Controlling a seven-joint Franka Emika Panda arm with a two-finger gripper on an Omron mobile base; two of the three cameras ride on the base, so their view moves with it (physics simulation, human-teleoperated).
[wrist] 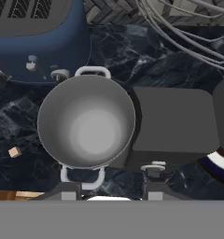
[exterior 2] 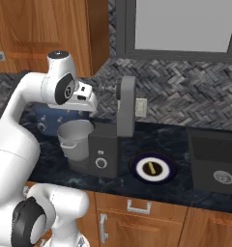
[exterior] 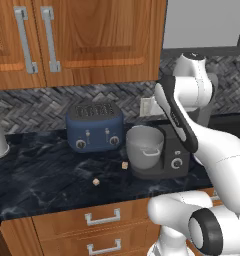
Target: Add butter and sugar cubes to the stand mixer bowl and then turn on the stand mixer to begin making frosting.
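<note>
Gripper: the gripper (wrist: 109, 190) hangs above the stand mixer bowl, looking down into it; its two dark fingertips (wrist: 67, 190) stand apart with nothing seen between them, so I read the hand as partly open and empty.
Bowl: the stand mixer bowl (wrist: 86, 122) sits on the mixer's base, upright. Its inside looks bare grey, no butter or cube visible in it.
Sugar cubes: two sugar cubes (exterior: 96, 182) lie on the dark counter (exterior: 37, 175) in front of the toaster and left of the bowl, apart from each other. The nearer one is toward the counter edge, the other (exterior: 125, 165) just beside the bowl's foot. One cube also shows in the hand view (wrist: 14, 151).
Butter: the butter (exterior 2: 151, 168) rests on a small dark-rimmed plate (exterior 2: 137, 172) to the right of the mixer, well apart from the bowl.
Mixer: the stand mixer (exterior 2: 108, 144) has its head tilted up, whisk clear of the bowl; its knob (exterior 2: 101, 163) faces front.
Toaster: navy toaster (exterior: 94, 126) behind the cubes, against the backsplash.
Step in hand (judgement): ingredient loading, apparently nothing in the bowl yet.
Next move (judgement): travel down to a cube or across to the butter, then close gently on a very small piece. The cubes are tiny, so centring between the jaws matters.
</note>
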